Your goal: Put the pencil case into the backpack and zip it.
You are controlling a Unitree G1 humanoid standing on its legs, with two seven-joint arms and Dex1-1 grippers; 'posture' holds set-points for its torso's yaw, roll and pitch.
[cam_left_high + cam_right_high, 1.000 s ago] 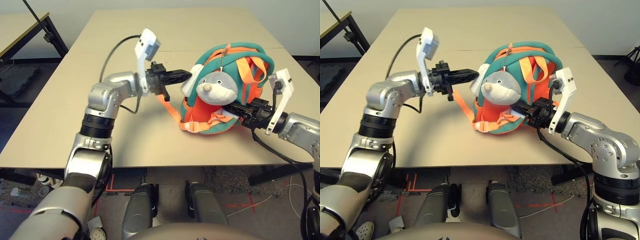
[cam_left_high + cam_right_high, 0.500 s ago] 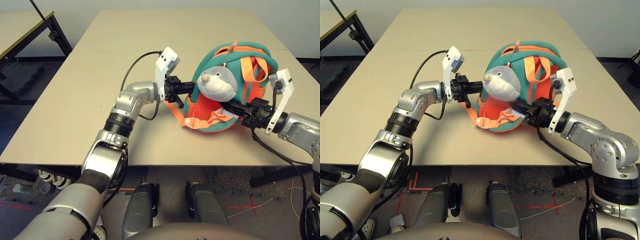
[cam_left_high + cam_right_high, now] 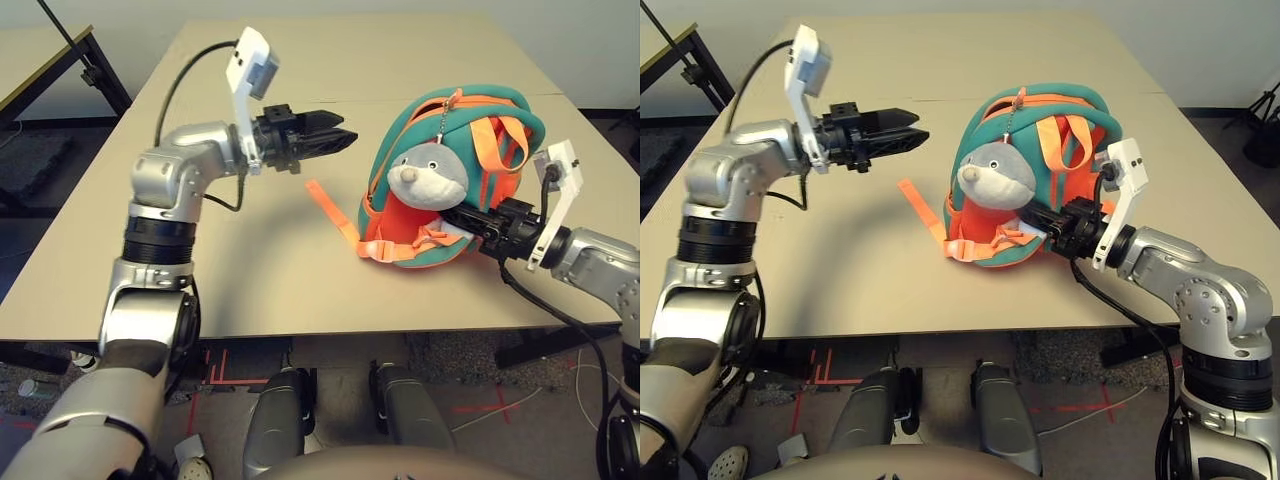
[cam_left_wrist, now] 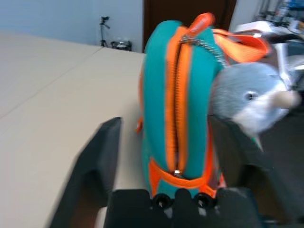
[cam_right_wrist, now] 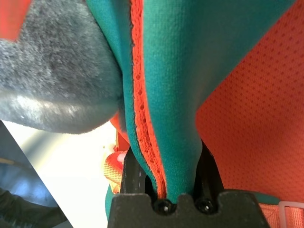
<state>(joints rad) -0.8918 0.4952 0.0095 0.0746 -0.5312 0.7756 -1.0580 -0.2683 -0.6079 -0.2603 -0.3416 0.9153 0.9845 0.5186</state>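
Observation:
The orange and teal backpack (image 3: 488,165) stands upright on the table (image 3: 250,270), right of centre, with its grey-and-white plush animal (image 3: 427,176) on the near face. My right gripper (image 3: 458,216) is shut on the backpack's teal edge (image 5: 171,95) just below the plush. My left gripper (image 3: 338,138) hovers open in the air to the backpack's left, apart from it, and points at its side. In the left wrist view an orange zipper line (image 4: 179,95) runs down the teal side between the spread fingers (image 4: 97,166). The pencil case is out of view.
A loose orange strap (image 3: 330,212) trails from the backpack across the table towards the left. A black-framed side table (image 3: 55,70) stands beyond the far left. The table's front edge runs close under the backpack.
My left gripper has pulled back from the backpack's side, up and to the left, and now stands open. The backpack and plush have settled slightly. The right gripper keeps its hold.

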